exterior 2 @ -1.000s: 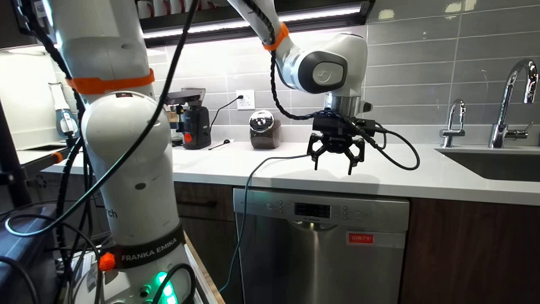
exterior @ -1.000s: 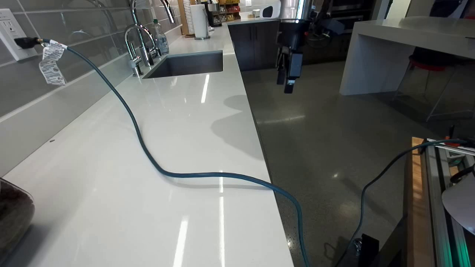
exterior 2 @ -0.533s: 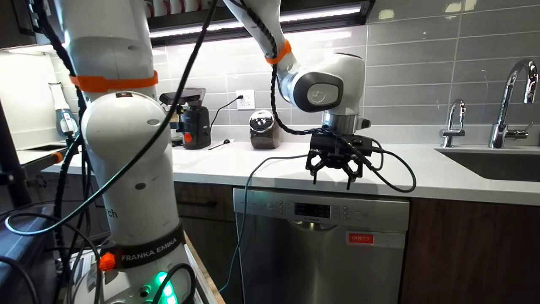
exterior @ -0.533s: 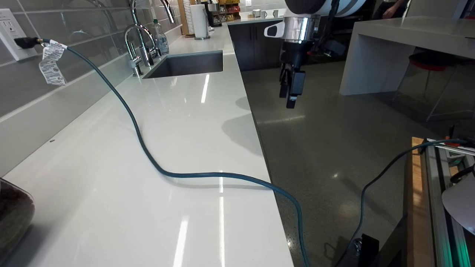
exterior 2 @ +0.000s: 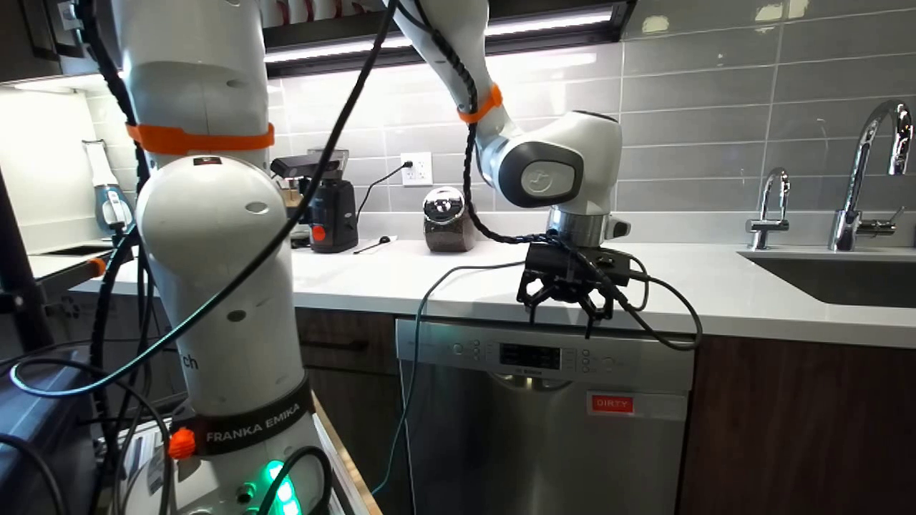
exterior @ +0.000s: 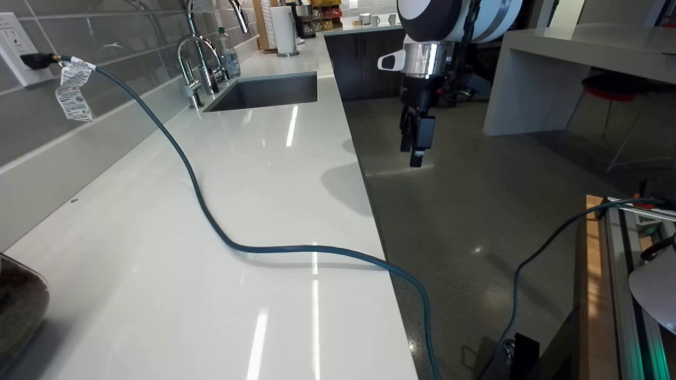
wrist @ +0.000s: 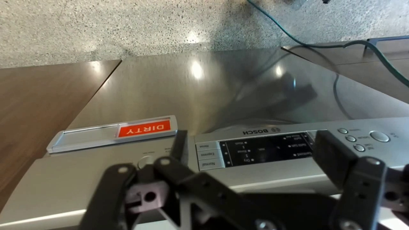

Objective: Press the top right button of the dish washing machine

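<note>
Dishwasher (exterior 2: 544, 436), brushed steel — black display (wrist: 270, 149), round buttons (wrist: 380, 136), red DIRTY label (exterior 2: 612, 404)

1. A red sign (wrist: 144, 128) on the dishwasher (exterior 2: 544, 436) is reading "DIRTY", upside down in the wrist view.
2. The silver control panel (wrist: 262, 172) is carrying "BOSCH" beside a round emblem (wrist: 275, 129).
3. Three keys (wrist: 210, 154) are showing "Rinse", "Express" and "Normal".
4. The black display (wrist: 268, 149) is listing "Wash", "Rinse" and "Dry".
5. The dark band (exterior 2: 250, 425) around the robot arm (exterior 2: 204, 229) is bearing "FRANKA EMIKA".
6. The white casing (exterior 2: 236, 357) above is showing "ch".
</note>
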`<control>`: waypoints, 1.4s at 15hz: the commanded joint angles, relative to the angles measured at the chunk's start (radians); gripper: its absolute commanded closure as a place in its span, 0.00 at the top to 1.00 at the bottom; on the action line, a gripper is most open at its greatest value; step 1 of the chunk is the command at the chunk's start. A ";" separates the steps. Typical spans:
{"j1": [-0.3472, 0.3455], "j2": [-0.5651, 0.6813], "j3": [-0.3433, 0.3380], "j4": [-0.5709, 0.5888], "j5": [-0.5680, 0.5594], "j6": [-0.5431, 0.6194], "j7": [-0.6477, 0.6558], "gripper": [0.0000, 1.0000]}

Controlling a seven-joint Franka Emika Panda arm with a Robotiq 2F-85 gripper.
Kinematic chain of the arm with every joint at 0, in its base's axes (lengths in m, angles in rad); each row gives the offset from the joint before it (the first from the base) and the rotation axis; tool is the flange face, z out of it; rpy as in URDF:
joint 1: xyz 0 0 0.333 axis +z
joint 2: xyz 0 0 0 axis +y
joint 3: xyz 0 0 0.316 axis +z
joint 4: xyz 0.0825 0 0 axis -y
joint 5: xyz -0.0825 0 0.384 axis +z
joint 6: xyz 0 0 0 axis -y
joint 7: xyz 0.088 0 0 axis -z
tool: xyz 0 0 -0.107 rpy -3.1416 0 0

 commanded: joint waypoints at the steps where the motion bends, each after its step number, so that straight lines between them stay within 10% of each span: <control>1: -0.022 -0.003 0.022 0.001 -0.003 -0.001 0.003 1.00; 15: -0.036 0.068 0.063 -0.024 0.044 0.154 -0.140 1.00; 21: -0.063 0.115 0.118 -0.021 0.315 0.236 -0.349 0.88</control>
